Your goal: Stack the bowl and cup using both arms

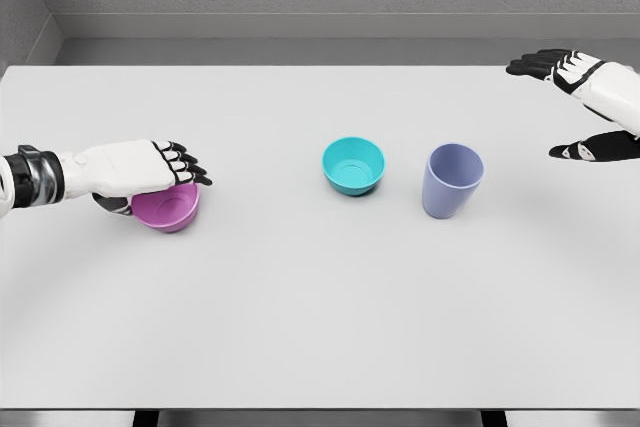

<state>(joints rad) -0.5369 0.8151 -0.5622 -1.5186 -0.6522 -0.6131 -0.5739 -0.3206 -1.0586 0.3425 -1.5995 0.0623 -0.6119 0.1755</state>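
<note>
At the table's left, left hand (140, 169) open over the pink bowl | bowl upright, mouth up | teal bowl (353, 165) and lilac cup (452, 180) upright mid-table (320, 327), well apart | right hand (585, 107) spread, holding nothing, far right

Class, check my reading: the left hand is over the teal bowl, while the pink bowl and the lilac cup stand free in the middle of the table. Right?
Not quite. In the head view the left hand is over the pink bowl; the teal bowl and the lilac cup stand free mid-table.
</note>
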